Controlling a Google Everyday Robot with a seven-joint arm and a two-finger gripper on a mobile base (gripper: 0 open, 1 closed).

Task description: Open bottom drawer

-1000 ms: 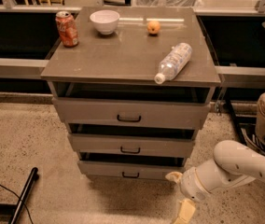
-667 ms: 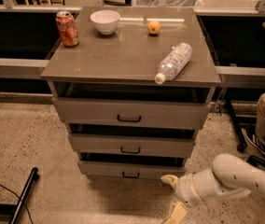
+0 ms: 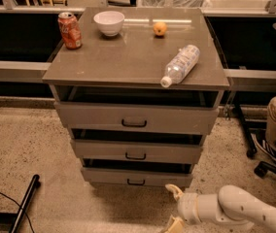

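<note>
The bottom drawer (image 3: 109, 176) is the lowest of three grey-brown drawers in the cabinet, with a small black bar handle (image 3: 136, 182) at its centre. Its front looks close to flush, with a dark gap above it. My gripper (image 3: 173, 208) is low in front of the cabinet, just below and to the right of that handle, not touching it. Its two tan fingertips (image 3: 173, 190) are spread apart with nothing between them. The white arm (image 3: 235, 208) comes in from the bottom right.
On the cabinet top (image 3: 123, 57) stand a red can (image 3: 70, 30), a white bowl (image 3: 109, 22), an orange (image 3: 160, 28) and a lying plastic bottle (image 3: 181, 65). A person's leg and chair base (image 3: 274, 130) are at right. A black pole (image 3: 24, 203) lies on the floor at left.
The arm has swung left and lower, bringing the gripper nearer the bottom drawer's front. The drawers have not moved.
</note>
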